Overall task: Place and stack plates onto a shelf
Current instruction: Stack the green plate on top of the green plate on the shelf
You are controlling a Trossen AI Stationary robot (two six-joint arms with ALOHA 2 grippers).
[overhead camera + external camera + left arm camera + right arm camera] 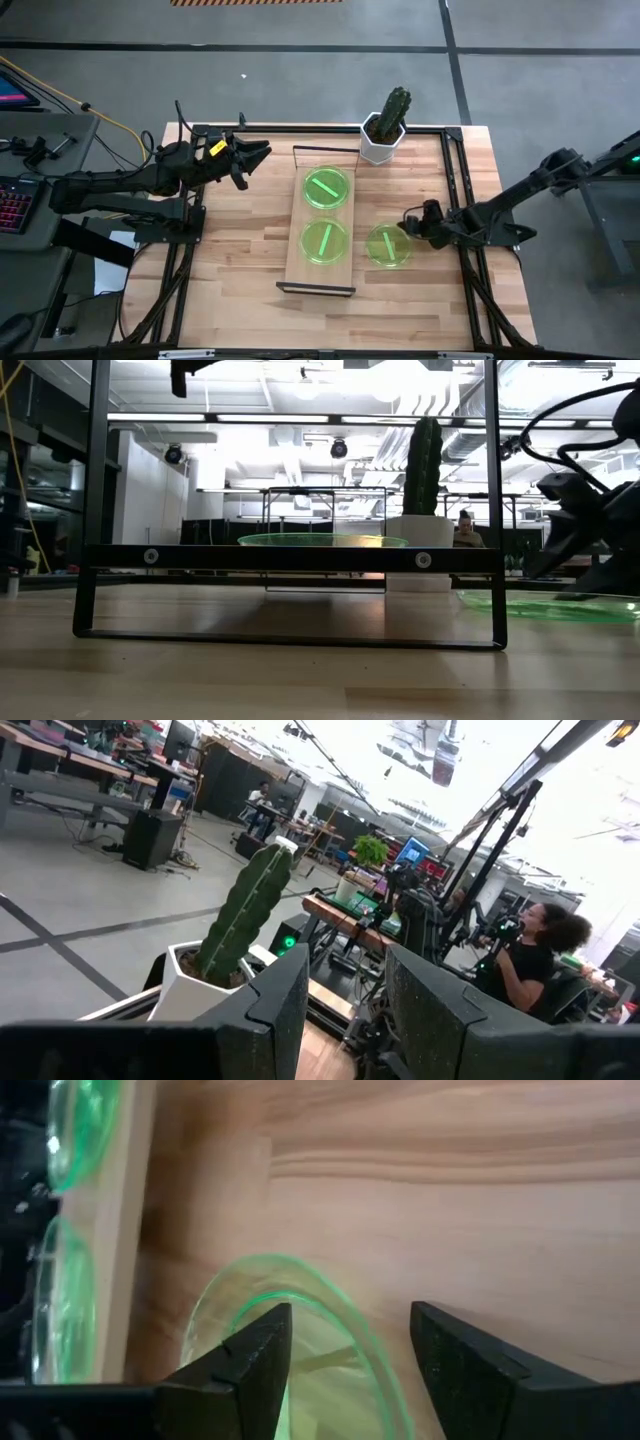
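Right wrist view only: right claw [345, 1365] open, straddling plate [290, 1330] rim.

Bright overhead ceiling lights [330, 420], low view backlit, shelf frame [290, 558] silhouetted; right wrist view blurred

open lab hall, workbenches [60, 785], monitors [412, 850]

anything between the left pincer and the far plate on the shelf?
Nothing: the high view shows only bare tabletop and the shelf's edge between the left pincer and the far plate.
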